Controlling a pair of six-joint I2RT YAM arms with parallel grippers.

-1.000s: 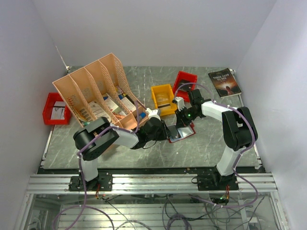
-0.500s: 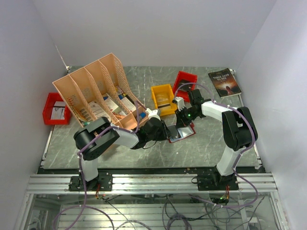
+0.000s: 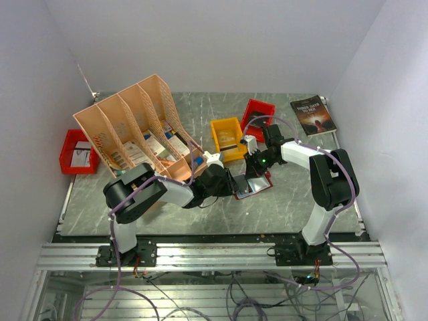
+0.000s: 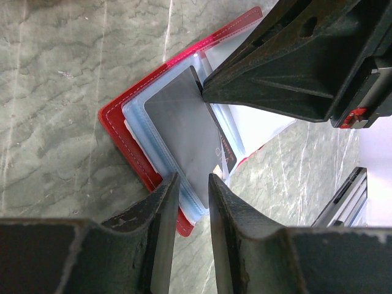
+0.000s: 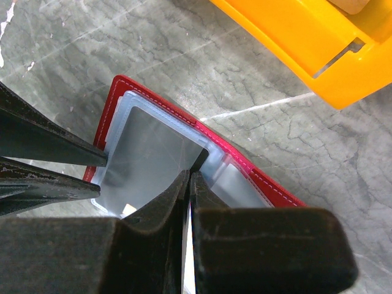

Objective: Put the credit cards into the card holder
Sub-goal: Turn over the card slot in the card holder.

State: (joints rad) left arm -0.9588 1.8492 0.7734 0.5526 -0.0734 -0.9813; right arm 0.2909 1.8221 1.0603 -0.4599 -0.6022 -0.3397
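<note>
Pinching grey card [image 4: 184, 131] corner, seemingly: right claw [image 5: 188, 175].

Red card holder [image 4: 119, 136] with white stitching; dark grey credit card [image 4: 180, 128]; yellow bin [image 5: 288, 30]; grey-green marbled table [image 4: 55, 73].

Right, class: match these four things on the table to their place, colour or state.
1 card holder
2 book
3 yellow bin
4 rack

A far right corner
B red, lying open
C peach, left side
D centre, toward the back

Pairs: 1-B, 2-A, 3-D, 4-C
</note>
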